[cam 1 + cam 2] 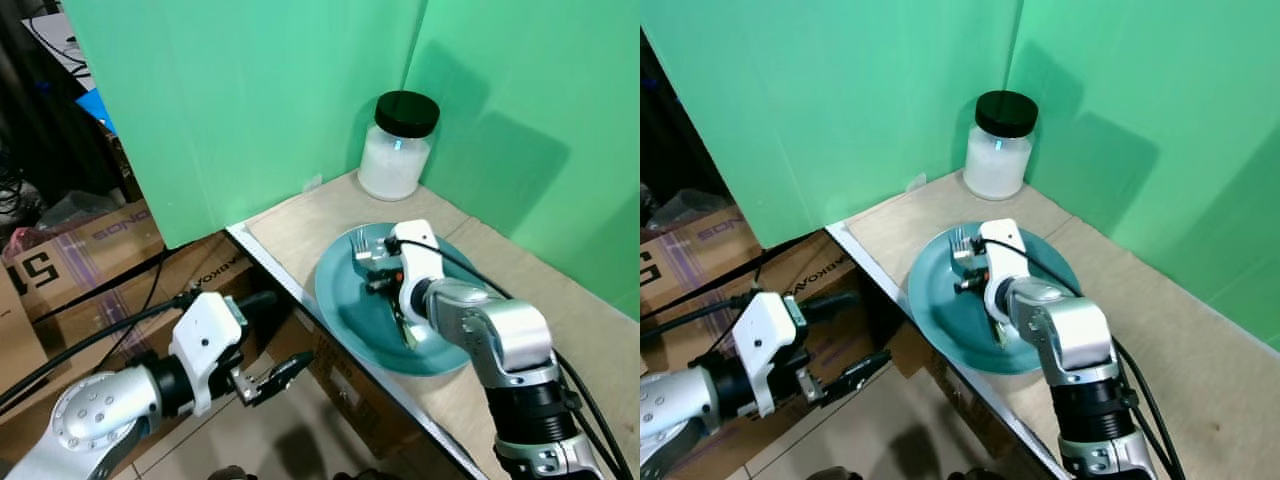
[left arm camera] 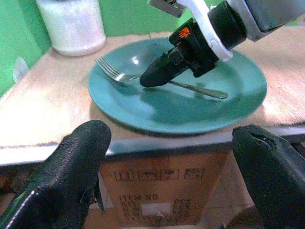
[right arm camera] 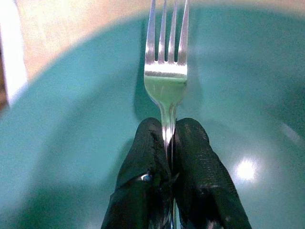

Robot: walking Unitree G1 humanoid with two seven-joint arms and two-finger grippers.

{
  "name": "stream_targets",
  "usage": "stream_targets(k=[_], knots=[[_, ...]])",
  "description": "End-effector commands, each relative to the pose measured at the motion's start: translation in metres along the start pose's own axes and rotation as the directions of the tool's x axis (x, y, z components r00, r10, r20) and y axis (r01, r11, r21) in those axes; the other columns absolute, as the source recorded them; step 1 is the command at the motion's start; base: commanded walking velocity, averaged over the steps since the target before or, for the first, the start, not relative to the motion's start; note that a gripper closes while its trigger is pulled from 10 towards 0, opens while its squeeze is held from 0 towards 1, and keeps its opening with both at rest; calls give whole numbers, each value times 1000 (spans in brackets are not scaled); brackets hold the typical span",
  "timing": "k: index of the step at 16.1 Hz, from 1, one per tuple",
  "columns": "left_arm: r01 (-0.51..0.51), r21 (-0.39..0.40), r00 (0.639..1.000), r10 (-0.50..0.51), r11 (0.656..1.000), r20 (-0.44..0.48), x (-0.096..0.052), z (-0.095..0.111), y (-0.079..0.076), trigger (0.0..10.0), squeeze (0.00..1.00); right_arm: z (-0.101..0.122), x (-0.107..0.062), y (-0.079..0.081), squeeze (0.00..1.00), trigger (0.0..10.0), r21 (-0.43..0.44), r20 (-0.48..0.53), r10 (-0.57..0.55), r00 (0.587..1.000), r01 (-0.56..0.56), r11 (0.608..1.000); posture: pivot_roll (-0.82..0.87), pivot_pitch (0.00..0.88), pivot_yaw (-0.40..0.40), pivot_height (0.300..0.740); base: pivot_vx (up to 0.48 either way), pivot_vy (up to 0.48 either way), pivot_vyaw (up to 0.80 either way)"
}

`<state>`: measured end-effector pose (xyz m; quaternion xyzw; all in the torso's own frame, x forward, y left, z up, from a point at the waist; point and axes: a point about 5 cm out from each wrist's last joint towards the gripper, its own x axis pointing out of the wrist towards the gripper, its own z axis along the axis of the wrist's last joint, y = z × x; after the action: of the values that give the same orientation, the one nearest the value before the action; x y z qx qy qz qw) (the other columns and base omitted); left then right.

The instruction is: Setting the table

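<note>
Hidden: the right hand (image 3: 170, 157) is covering part of the fork's (image 3: 166, 81) handle.
Fork: silver, lying on the teal plate (image 1: 345, 300), pinched.
Left hand (image 1: 268, 340): hanging spread beside the desk (image 1: 580, 330).

Fork (image 1: 362, 243) lies on plate (image 1: 345, 305), jar (image 1: 396, 146) behind.

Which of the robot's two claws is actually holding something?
The right gripper: its black fingers are pinched shut on the fork handle over the teal plate. The left gripper hangs open and empty beside the table edge.
</note>
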<state>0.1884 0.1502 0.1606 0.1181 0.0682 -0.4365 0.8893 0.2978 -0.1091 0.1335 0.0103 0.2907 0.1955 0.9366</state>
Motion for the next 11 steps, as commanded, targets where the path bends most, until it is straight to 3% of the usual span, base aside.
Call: stream_targets(k=[1, 3, 4, 6, 7, 8, 9, 11], knots=[[22, -6, 1000, -22, 1000, 2, 2, 2, -1, 10000, 216, 9, -7, -3, 0, 0, 12, 79, 6, 997, -6, 1000, 47, 62, -53, 740, 0, 0, 0], [15, -5, 1000, -15, 1000, 3, 4, 2, 2, 10000, 212, 15, -12, -5, 0, 0, 22, 130, 7, 991, -10, 1000, 41, 54, -44, 740, 0, 0, 0], [-2, -2, 1000, 2, 1000, 12, 10, 4, 10, 10000, 224, 29, -28, -11, 0, 0, 40, 251, 3, 968, -14, 999, 33, 43, -31, 740, 0, 0, 0], [-36, 0, 999, 36, 999, 21, 13, 5, 16, 10000, 224, 36, -39, -10, 0, 0, -4, 326, 24, 945, -25, 1000, 31, 37, -25, 740, 0, 0, 0], [-81, 3, 996, 80, 997, 37, 16, 8, 21, 10000, 224, 38, -45, -14, 0, 3373, -32, 366, -26, 930, 40, 999, 27, 31, -20, 740, 0, 0, 0], [-127, 13, 991, 126, 992, 47, 21, 12, 24, 10000, 220, 40, -51, -16, 0, 10000, -16, 418, -48, 907, 60, 998, 19, 23, -13, 740, 0, 0, 0], [-190, 10, 980, 189, 982, 60, 28, 16, 27, 10000, 212, 42, -61, -19, 0, 10000, -2, 488, -86, 869, 99, 995, 15, 20, -7, 740, 0, 0, 0], [-320, -34, 941, 322, 947, 104, 41, 20, 32, 10000, 196, 35, -77, -26, 0, 10000, 106, 540, -212, 815, 184, 977, -6, 12, 10, 740, 0, 0, -400]])
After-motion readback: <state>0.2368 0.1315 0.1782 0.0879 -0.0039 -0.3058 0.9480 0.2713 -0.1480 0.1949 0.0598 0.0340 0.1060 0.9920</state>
